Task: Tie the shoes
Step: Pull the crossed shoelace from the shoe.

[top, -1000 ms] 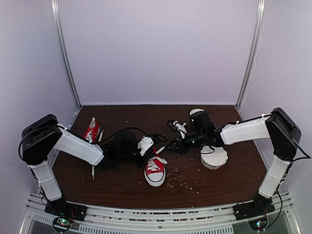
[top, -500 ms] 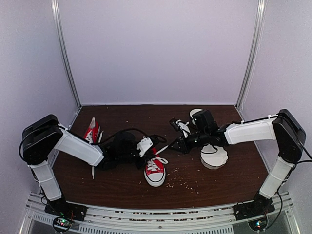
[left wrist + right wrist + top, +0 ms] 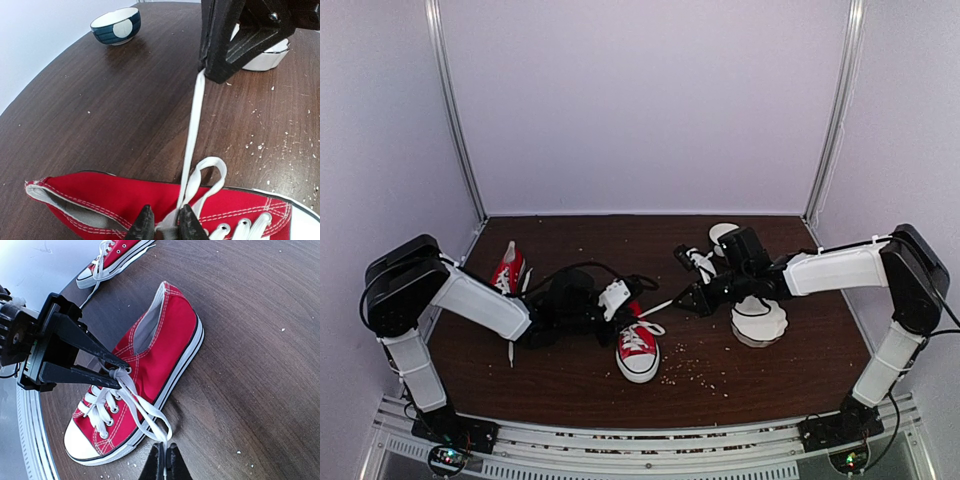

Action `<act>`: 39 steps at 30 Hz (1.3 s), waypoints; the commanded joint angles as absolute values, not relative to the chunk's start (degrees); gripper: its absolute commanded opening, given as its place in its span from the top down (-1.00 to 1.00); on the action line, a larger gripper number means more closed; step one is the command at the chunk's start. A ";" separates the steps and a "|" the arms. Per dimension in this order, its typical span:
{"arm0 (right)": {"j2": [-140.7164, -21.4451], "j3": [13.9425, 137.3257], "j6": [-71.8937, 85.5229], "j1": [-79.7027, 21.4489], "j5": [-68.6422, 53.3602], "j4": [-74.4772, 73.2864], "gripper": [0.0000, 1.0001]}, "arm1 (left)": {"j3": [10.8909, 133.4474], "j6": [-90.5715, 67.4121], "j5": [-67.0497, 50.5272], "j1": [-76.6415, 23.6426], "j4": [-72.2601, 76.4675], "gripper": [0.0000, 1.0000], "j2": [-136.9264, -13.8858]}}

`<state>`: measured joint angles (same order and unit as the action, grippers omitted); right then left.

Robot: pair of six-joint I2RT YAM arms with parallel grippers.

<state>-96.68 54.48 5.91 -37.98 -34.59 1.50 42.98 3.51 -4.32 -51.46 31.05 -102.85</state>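
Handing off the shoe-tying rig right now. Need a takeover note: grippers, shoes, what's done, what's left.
Left gripper: fingers pinched on the lace crossing at the top eyelets of the near shoe.
Right gripper: shut on a lace strand, drawn taut from the shoe towards the right.
Far shoe: by the left wall, laces loose.
Done: no finished bow visible on either shoe; one slack loop lies on the near shoe.
Left: finish the near shoe's knot, then tie the far shoe.
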 commanded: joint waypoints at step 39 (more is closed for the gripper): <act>-108.28 51.45 8.73 -57.13 -23.17 24.63 0.47 | 40.08 -1.05 -8.00 -48.69 36.03 0.63 -103.89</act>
<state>-106.26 53.28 8.56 -56.18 -20.51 22.94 40.42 -1.21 -7.92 -49.15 34.50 -103.39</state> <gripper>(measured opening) 0.267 0.184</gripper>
